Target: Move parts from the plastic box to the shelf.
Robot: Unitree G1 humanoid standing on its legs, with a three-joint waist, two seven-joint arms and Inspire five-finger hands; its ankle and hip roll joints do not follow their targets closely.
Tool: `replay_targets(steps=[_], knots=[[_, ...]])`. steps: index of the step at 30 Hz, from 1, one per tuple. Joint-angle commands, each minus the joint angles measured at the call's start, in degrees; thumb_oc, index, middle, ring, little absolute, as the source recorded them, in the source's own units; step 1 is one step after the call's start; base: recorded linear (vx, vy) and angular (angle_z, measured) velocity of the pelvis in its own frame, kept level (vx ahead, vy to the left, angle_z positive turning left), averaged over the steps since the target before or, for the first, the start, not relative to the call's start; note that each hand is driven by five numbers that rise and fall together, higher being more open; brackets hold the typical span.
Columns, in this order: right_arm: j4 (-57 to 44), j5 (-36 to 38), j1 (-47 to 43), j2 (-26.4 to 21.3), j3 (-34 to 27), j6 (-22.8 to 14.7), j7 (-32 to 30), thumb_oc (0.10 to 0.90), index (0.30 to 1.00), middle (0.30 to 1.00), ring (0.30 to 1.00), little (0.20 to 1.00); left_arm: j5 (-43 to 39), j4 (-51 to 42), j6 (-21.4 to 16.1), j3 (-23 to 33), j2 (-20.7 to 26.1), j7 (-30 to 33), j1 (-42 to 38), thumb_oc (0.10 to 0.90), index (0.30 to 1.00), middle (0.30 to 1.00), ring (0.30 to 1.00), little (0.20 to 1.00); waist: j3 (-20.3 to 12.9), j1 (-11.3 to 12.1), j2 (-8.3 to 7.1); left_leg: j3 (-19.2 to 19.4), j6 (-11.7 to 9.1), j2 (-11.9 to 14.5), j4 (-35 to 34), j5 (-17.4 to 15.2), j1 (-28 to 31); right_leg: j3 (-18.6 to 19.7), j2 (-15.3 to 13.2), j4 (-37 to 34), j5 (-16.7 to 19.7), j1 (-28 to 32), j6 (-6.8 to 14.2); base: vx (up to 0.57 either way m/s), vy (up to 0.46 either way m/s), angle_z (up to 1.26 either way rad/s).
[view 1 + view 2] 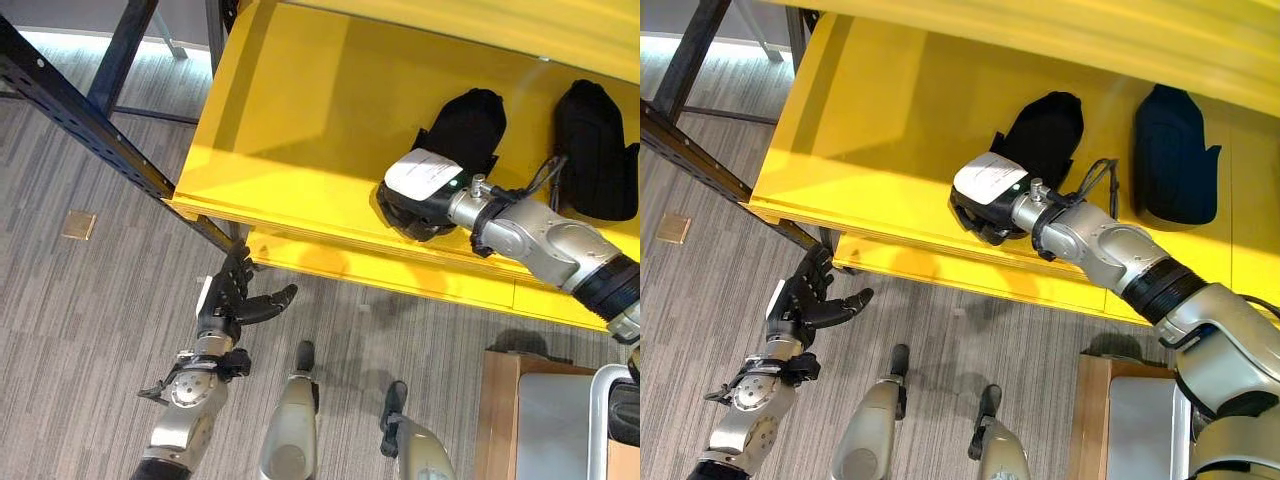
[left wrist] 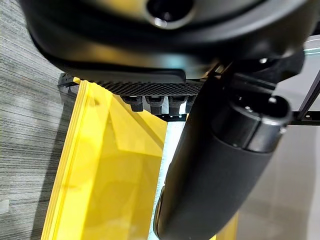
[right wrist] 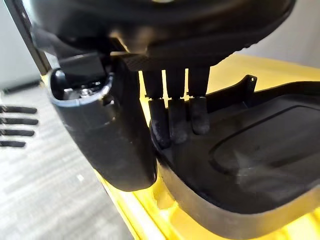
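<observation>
Two black moulded parts lie on the yellow shelf point(image 1: 290, 120). My right hand point(image 1: 420, 195) is at the near end of the left part point(image 1: 470, 125). In the right wrist view its fingers point(image 3: 172, 120) curl over that part's rim point(image 3: 260, 155), with the thumb against the rim's underside. The second black part point(image 1: 595, 150) rests farther right, apart from the hand. My left hand point(image 1: 228, 305) hangs over the floor just below the shelf's front edge, fingers straight and spread, holding nothing. Its thumb point(image 2: 215, 165) shows in front of the yellow shelf point(image 2: 105, 185) in the left wrist view.
A dark blue rack beam point(image 1: 90, 120) runs diagonally at the shelf's left corner. A wooden frame point(image 1: 497, 400) with a grey container point(image 1: 555, 425) stands at the lower right. A small brown plate point(image 1: 78, 226) is set in the carpeted floor on the left.
</observation>
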Motion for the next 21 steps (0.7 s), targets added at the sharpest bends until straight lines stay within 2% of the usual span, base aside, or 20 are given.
replay_targets(steps=[1,14,21], knots=[[0.83,-0.9,-7.34,-3.58,2.74,0.65,-1.71,0.4,0.3,0.3,0.3,0.3,-1.23,-5.39,-6.4,-0.74,3.32,-1.02,-1.08,0.9,1.0,1.0,1.0,1.0,-3.58,-0.29,-0.01,-4.36,-5.84,6.84,1.32,2.55,-4.23,0.11,-4.64,3.04,-1.94,0.67,1.75,0.0,0.0,0.0],[-2.55,-0.39,-13.65,-9.88,7.26,-0.18,-1.44,0.4,0.3,0.3,0.3,0.3,-2.04,-5.77,-6.19,0.72,3.82,-1.77,0.54,0.9,1.0,1.0,1.0,1.0,-3.45,-0.11,0.6,-4.93,-6.59,7.44,-0.54,4.17,-4.23,-0.47,-4.21,5.11,-3.06,-0.92,1.5,0.01,-0.024,0.03],[-3.4,0.16,-15.63,-10.42,7.64,-0.05,-1.82,0.4,0.3,0.3,0.3,0.3,-2.22,-6.05,-6.14,1.24,4.17,-1.69,0.93,0.9,1.0,1.0,1.0,1.0,-3.28,0.32,0.57,-5.23,-6.62,7.55,-0.71,4.47,-4.6,-0.98,-4.16,5.69,-3.5,-1.24,1.4,0.0,-0.01,0.02]])
